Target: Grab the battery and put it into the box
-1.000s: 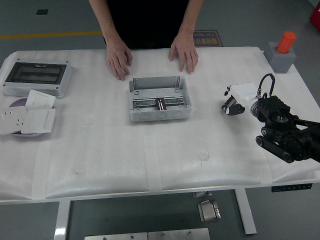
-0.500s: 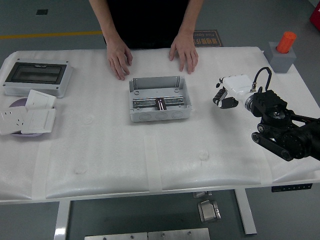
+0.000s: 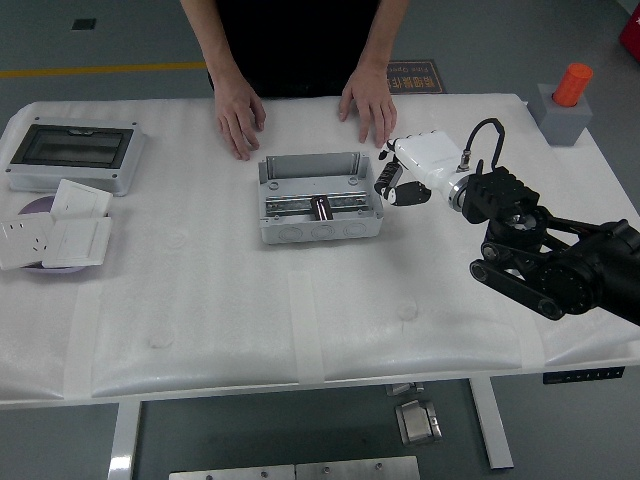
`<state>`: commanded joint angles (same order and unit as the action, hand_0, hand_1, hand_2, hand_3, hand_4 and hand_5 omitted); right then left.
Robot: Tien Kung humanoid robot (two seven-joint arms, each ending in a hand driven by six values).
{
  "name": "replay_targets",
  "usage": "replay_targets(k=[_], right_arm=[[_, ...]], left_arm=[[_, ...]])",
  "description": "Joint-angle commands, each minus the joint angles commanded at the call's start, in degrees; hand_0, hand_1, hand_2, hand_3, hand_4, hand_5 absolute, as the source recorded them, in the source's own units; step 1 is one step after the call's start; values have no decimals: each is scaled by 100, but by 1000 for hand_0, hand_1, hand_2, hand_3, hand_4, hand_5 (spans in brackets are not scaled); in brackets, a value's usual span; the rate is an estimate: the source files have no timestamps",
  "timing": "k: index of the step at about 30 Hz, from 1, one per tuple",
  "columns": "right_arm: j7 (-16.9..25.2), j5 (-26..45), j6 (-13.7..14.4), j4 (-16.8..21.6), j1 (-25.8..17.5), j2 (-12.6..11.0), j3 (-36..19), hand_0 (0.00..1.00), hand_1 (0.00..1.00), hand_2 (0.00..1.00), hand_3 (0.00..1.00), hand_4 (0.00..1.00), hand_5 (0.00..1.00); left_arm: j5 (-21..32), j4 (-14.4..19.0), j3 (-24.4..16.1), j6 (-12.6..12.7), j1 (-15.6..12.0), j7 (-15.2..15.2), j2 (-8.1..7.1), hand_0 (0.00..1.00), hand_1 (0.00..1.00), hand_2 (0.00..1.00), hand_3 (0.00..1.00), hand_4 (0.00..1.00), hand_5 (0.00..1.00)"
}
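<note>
White right hand [image 3: 400, 181] (fingers curled) beside box [image 3: 319, 198].

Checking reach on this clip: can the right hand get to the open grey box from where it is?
Probably yes. The right hand sits just beside the grey box at its right edge, with bare table between them. The box is open on top, and the person's hands rest beyond its far side, out of the path.

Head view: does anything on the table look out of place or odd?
Nothing stands out. The grey box sits open and square at the table's middle, the socket plates lie loosely overlapped at the left, and the person's hands rest flat beyond the box. The right hand is just right of the box.
</note>
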<state>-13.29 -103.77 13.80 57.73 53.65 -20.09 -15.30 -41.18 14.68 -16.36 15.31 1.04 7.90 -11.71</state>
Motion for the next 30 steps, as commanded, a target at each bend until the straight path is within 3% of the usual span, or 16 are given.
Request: replay_targets(k=[5, 12, 20, 21, 26, 27, 30], right_arm=[[6, 72, 11, 44, 77, 226, 34, 607, 515, 647, 719, 615, 338], [76, 270, -14, -207, 164, 576, 141, 605, 516, 647, 719, 614, 340], [172, 346, -90, -476, 173, 687, 195, 607, 525, 668, 725, 619, 347], [175, 341, -98, -484, 173, 694, 198, 734, 723, 809, 854, 898, 528], [167, 291, -128, -495, 172, 734, 205, 734, 723, 809, 854, 898, 528], [163, 280, -136, -492, 171, 739, 205, 816, 797, 848, 886, 960, 573], [155, 254, -159, -474, 171, 744, 198, 816, 797, 848, 886, 960, 573]], left_arm=[[1, -1, 8, -4, 1, -5, -7, 589, 620, 577, 728, 634, 287], [10, -6, 53, -20, 13, -24, -12, 589, 620, 577, 729, 637, 284], [-10, -5, 75, -35, 24, -50, -13, 589, 620, 579, 732, 638, 283], [-12, -4, 75, -36, 25, -51, -13, 589, 620, 580, 735, 642, 281], [-20, -4, 82, -41, 27, -58, -12, 589, 620, 580, 735, 642, 281], [-21, -5, 83, -42, 27, -58, -12, 590, 620, 581, 739, 652, 286], [-18, -6, 85, -43, 26, -59, -12, 590, 620, 581, 739, 652, 286]])
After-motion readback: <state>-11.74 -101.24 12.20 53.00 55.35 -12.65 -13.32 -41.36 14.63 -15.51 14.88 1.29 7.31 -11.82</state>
